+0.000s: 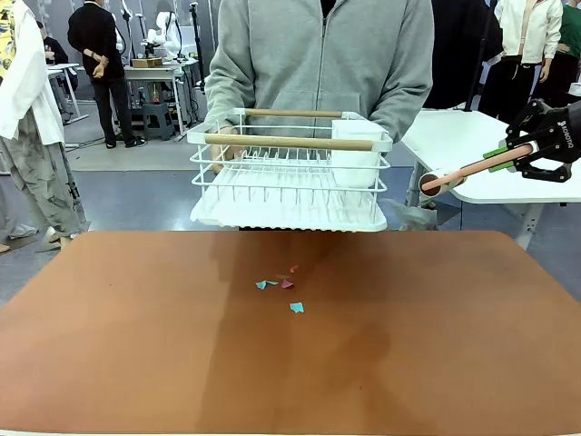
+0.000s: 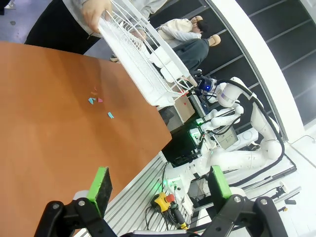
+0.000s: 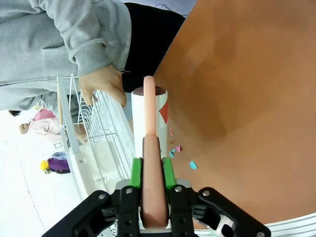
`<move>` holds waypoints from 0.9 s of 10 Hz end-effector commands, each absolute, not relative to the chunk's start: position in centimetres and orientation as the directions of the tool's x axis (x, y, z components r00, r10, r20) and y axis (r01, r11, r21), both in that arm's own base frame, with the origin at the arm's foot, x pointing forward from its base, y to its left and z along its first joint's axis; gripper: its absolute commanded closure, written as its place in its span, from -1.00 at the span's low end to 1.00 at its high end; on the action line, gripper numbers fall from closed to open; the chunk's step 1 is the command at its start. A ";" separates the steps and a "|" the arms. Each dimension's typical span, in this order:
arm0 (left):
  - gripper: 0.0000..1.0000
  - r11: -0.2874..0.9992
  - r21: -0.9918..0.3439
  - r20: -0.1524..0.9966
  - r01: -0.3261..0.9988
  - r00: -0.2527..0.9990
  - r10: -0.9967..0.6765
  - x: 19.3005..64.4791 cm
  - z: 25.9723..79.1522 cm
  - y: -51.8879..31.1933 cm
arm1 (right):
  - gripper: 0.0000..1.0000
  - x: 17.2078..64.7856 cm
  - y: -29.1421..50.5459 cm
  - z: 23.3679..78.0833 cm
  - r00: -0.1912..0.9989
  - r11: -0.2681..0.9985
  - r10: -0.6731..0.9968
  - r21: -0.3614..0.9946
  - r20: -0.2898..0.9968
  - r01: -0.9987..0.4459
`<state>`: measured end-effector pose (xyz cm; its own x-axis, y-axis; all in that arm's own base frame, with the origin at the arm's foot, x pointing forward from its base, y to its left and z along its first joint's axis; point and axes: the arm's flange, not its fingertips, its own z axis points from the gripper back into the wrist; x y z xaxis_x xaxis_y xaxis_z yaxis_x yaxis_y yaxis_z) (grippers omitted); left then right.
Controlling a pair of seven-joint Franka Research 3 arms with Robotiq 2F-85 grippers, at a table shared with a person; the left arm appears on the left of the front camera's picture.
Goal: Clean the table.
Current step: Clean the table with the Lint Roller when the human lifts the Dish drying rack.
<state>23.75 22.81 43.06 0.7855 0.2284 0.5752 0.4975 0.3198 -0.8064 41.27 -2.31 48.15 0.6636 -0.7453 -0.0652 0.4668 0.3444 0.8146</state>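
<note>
Nearest to us lies the large, wide table [image 1: 136,363] with its matte reddish-brown top and rounded corners, reaching from the near edge of the front view to the person at the far side. Around its middle, a little toward the far side, we see a small cluster of teal and pink paper scraps [image 1: 287,284], loosely scattered and close to one another; they also show in the left wrist view [image 2: 98,100] and the right wrist view [image 3: 177,150].

At the far edge a person in a grey hooded top [image 1: 318,54] holds a white wire dish rack with two wooden bars [image 1: 290,173] in both hands; one hand [image 3: 103,84] grips its rim. The rack is held up, not resting on the table.

Our right end effector [image 1: 508,159] hangs at the far right, past the table's corner and in front of a smaller white-topped table [image 1: 481,136]. Its green pads are pressed onto the long pink handle of a lint roller with a white drum [image 1: 467,170], which points left toward the rack. From the wrist we see the same pinch [image 3: 150,170] with the drum [image 3: 149,113] above the table's far edge.

Our left end effector [image 2: 160,182] is spread wide with nothing between its pads, at the table's left edge.
</note>
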 end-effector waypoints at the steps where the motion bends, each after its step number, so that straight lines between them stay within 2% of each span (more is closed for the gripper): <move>1: -1.00 0.314 -0.805 0.579 0.503 0.782 0.230 23.4 43.1 22.9 | 0.98 41.2 -2.1 48.2 0.668 0.351 -0.742 0.813 -0.061 0.464; 9: -1.00 0.314 -0.805 0.579 0.503 0.782 0.230 23.4 43.1 22.9 | 0.98 41.2 -2.1 48.2 0.668 0.351 -0.742 0.813 -0.061 0.464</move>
<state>23.75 22.81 43.06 0.7855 0.2284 0.5752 0.4975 0.3198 -0.8064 41.27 -2.31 48.15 0.6636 -0.7453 -0.0652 0.4668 0.3444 0.8146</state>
